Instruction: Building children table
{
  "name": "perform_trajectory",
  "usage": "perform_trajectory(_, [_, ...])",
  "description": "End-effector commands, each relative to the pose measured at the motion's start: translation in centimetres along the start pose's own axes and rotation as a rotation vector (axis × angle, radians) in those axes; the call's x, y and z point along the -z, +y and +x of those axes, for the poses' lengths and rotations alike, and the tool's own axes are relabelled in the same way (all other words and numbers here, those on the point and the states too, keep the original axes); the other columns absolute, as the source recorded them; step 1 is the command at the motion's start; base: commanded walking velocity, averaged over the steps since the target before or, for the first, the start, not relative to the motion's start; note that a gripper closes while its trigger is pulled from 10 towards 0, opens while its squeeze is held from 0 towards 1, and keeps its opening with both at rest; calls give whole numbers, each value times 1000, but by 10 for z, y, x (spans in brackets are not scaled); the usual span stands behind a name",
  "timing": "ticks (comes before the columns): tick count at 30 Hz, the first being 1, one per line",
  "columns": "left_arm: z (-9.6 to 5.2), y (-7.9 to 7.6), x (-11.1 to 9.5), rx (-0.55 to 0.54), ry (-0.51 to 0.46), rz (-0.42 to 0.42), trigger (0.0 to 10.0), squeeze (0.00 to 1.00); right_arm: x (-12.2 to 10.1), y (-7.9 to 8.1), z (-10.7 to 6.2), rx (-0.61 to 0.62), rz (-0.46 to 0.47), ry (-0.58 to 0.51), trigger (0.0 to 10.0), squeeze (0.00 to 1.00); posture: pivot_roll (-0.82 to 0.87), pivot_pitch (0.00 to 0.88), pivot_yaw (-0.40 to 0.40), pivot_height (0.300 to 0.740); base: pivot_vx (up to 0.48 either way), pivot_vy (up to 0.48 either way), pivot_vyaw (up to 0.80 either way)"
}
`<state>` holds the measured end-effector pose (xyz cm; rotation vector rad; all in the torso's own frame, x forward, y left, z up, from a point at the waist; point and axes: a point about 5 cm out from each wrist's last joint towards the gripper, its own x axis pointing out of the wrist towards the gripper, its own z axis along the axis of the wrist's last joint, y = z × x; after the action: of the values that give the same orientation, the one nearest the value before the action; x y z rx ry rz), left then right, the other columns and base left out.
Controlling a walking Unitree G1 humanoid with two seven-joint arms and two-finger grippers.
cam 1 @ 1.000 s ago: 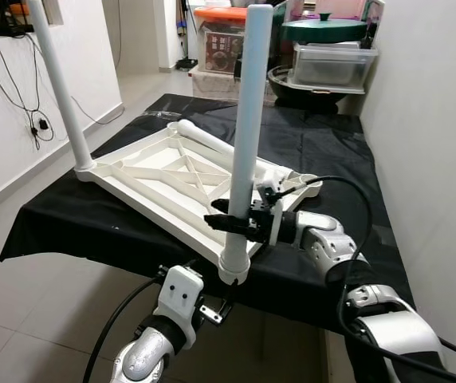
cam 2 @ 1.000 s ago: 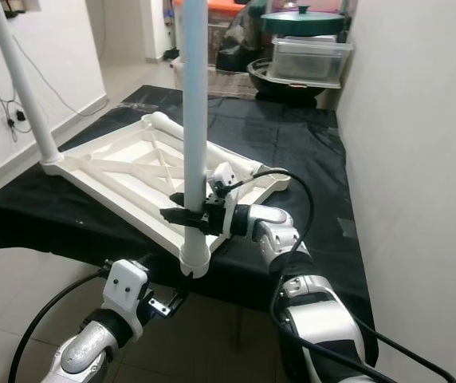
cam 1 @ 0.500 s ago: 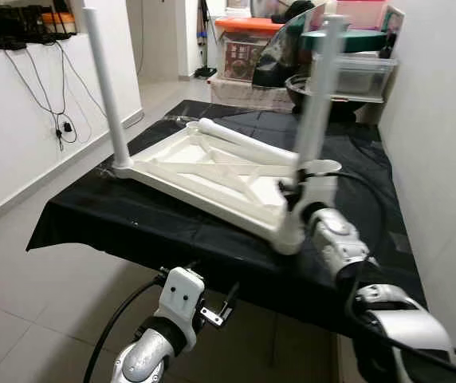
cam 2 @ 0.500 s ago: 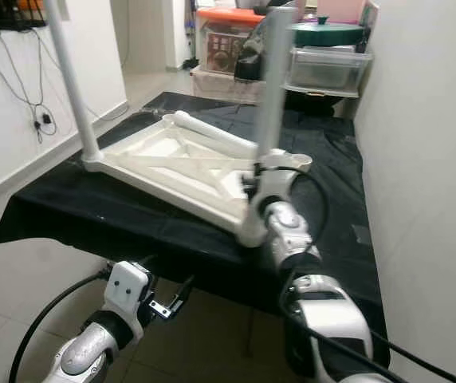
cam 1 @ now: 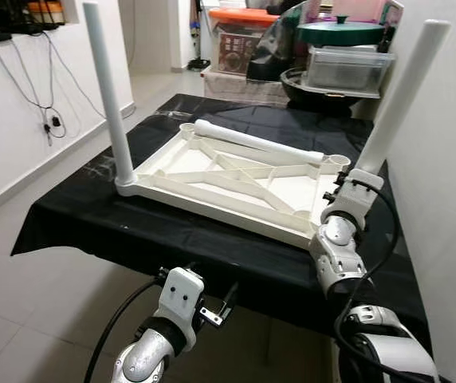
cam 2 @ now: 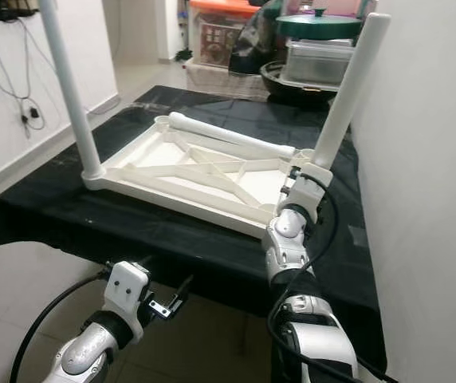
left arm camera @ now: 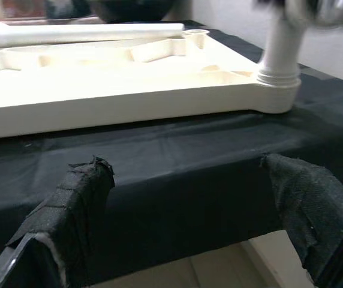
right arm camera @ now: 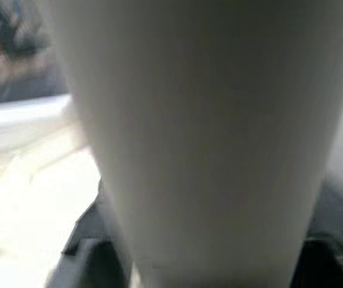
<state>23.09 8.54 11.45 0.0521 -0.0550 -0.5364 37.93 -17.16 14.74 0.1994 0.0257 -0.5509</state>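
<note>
- Black cloth (cam 1: 172, 227) covers the work surface, and on it lies the white tabletop (cam 1: 236, 179), upside down with its ribbed underside showing.
- One table leg (cam 1: 107, 96) stands upright in the near-left corner socket; a loose leg (cam 1: 256, 142) lies across the far edge of the tabletop.
- At the near-right corner, the held leg (cam 1: 399, 100) leans away to the right over the cloth, its lower end in the corner socket, below the right gripper (cam 1: 354, 182).
- From the right wrist camera the white tube (right arm camera: 201, 138) crowds the lens with dark finger edges at either side, so the fingers look pinched around it.
- The left gripper (left arm camera: 195, 222) is just in front of the cloth's front edge, fingers spread with nothing between them, looking across at the tabletop's rim.
- Step in hand, as I judge it: fitting the second leg. Two far sockets appear unfilled, so the build is roughly a quarter done.
- The next move calls for righting the tilted leg and turning it tight in the socket; a slanted leg could jam or slide the tabletop across the cloth.
- Storage bins (cam 1: 343, 68) and a white wall (cam 1: 443, 199) close in behind and to the right.
</note>
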Motion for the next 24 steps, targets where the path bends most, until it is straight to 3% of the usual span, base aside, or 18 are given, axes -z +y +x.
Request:
perform_trajectory(1, [-1,-1,4,6,14,3,10000,0,3,4,-2,-75,25,-16,10000,984,212,0,-60,740,0,0,0])
perform_trajectory(2, [-1,-1,4,6,14,3,10000,0,3,4,-2,-75,25,-16,10000,984,212,0,-60,740,0,0,0])
perform_trajectory(3, [-1,0,3,7,14,3,10000,0,-1,5,-1,-107,40,-41,10000,0,211,0,-60,740,0,0,0])
perform_trajectory(6, [-1,-1,3,7,14,2,10000,0,-19,10,2,-333,93,-114,10000,0,216,0,-62,740,0,0,0])
perform_trajectory(7, [-1,-1,3,7,14,2,10000,0,-19,10,2,-333,93,-114,10000,0,216,0,-62,740,0,0,0])
perform_trajectory(8, [-1,0,3,8,15,3,10000,0,-26,11,6,-462,111,-116,10000,0,211,0,-58,740,0,0,0])
perform_trajectory(12, [-1,0,3,9,14,2,10000,0,-31,9,9,-582,119,-105,10000,0,209,0,-58,740,0,0,0])
perform_trajectory(14, [0,0,3,11,15,3,10000,0,-29,11,8,-803,95,-36,10000,0,209,0,-55,740,0,0,0])
perform_trajectory(16, [0,0,3,11,15,3,10000,0,-29,11,8,-803,95,-36,10000,0,209,0,-55,740,0,0,0])
perform_trajectory(18, [0,0,3,12,15,4,10000,0,-19,16,-6,-1121,54,61,10000,0,210,0,-53,740,0,0,0])
perform_trajectory(19, [0,0,3,12,15,4,10000,0,-19,16,-6,-1121,54,61,10000,0,210,0,-53,740,0,0,0])
perform_trajectory(20, [0,0,3,12,15,5,10000,0,-14,19,-13,-1260,21,107,10000,0,212,0,-56,740,0,0,0])
perform_trajectory(22, [0,0,3,12,15,5,10000,0,-14,19,-13,-1260,21,107,10000,0,212,0,-56,740,0,0,0])
perform_trajectory(24, [0,0,3,12,15,6,10000,0,-8,24,-24,-1442,-29,168,10000,0,217,0,-57,740,0,0,0])
